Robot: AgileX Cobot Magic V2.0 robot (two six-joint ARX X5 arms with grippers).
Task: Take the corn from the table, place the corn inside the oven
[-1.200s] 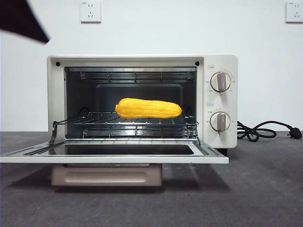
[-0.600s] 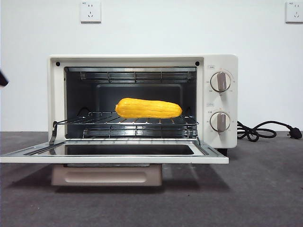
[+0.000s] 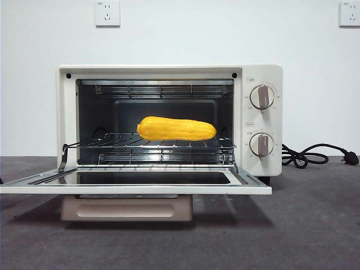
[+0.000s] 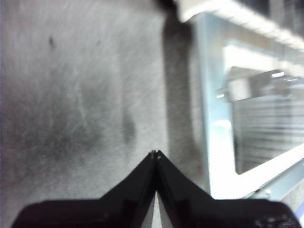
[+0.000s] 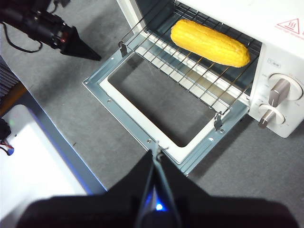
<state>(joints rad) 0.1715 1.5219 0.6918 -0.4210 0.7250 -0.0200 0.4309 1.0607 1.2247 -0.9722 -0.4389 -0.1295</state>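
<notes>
The yellow-orange corn (image 3: 176, 129) lies lengthwise on the wire rack (image 3: 169, 147) inside the cream-white oven (image 3: 261, 73), whose glass door (image 3: 135, 188) hangs fully open and flat. From above, the right wrist view shows the corn (image 5: 209, 42) on the rack, with my right gripper (image 5: 156, 154) shut and empty over the door's front edge. My left gripper (image 4: 155, 153) is shut and empty, low over the table (image 4: 71, 118) beside the door's side edge; it also shows as a black tip in the right wrist view (image 5: 95, 56). Only the left gripper's tip appears in the front view, at the left edge.
Two round knobs (image 3: 261, 97) sit on the oven's right panel. A black cord (image 3: 315, 154) lies coiled on the table (image 3: 304, 225) to the oven's right. Wall sockets (image 3: 107, 13) are on the white wall behind. A white box (image 5: 28, 156) stands off the table's edge.
The dark arm at the front view's upper left dropped toward the left edge and has almost left that view. Corn and oven have not moved.
</notes>
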